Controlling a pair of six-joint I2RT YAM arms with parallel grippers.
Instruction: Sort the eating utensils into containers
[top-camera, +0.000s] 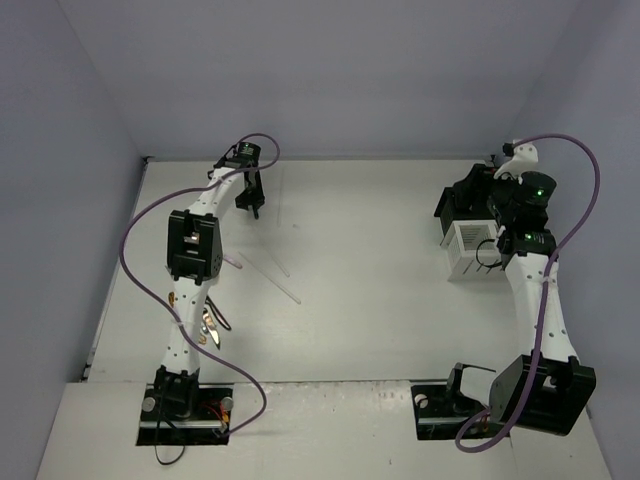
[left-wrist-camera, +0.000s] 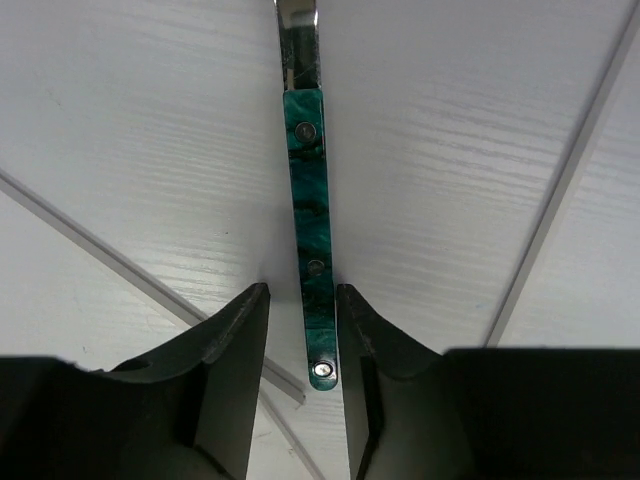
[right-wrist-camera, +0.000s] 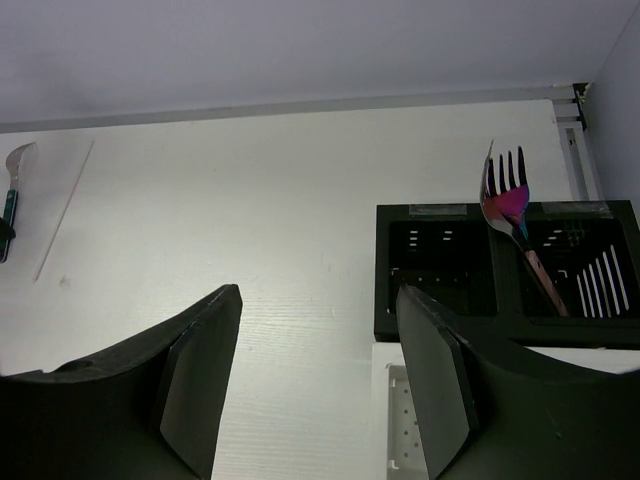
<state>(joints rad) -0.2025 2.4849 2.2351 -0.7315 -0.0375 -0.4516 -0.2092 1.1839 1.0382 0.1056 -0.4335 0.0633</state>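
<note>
A teal-handled spoon (left-wrist-camera: 309, 215) lies flat on the white table, its steel neck running out of the top of the left wrist view. My left gripper (left-wrist-camera: 302, 290) is open and straddles the handle's end; the right finger sits against it and the left finger stands a little apart. In the top view that gripper (top-camera: 255, 203) is toward the back, left of centre. My right gripper (right-wrist-camera: 318, 295) is open and empty, hovering by the containers. The black bin (right-wrist-camera: 440, 320) holds an upright pink-handled fork (right-wrist-camera: 510, 200). The white bin (top-camera: 468, 250) adjoins the black bin (top-camera: 462, 198).
Thin pale sticks lie on the table: one stick (left-wrist-camera: 565, 175) right of the teal-handled spoon, another stick (left-wrist-camera: 110, 250) on its left, and two sticks (top-camera: 272, 272) mid-table. A gold spoon (top-camera: 208, 330) lies beside the left arm. Walls close in the far and side edges.
</note>
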